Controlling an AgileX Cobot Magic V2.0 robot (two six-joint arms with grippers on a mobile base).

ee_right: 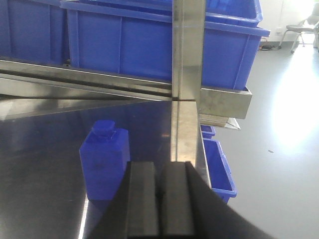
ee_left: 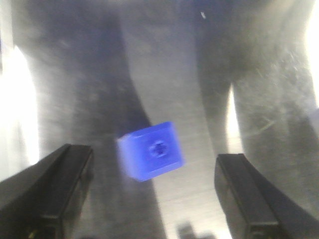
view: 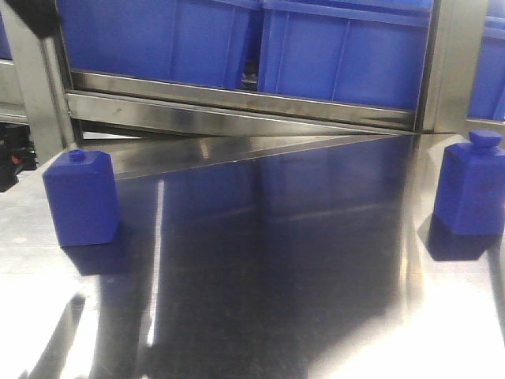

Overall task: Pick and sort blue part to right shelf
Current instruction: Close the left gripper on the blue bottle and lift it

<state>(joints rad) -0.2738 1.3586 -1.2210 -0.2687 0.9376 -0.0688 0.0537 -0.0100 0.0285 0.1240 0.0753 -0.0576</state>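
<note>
Two blue parts, bottle-shaped blocks with small caps, stand on the steel table. One is on the left (view: 79,197) and one on the right (view: 471,189). My left gripper (ee_left: 154,191) is open wide and looks down at a slant on a blue part (ee_left: 152,151), which sits between and beyond the fingers, untouched and blurred. My right gripper (ee_right: 159,199) is shut and empty, low over the table. The right blue part (ee_right: 104,159) stands just ahead and left of it. The steel rack (view: 237,99) with large blue crates (view: 339,47) runs along the back.
A steel upright post (ee_right: 187,50) rises straight ahead of the right gripper at the table's right edge. A small blue bin (ee_right: 219,169) sits lower, beyond that edge. A dark piece of arm (view: 31,16) shows at the top left of the front view.
</note>
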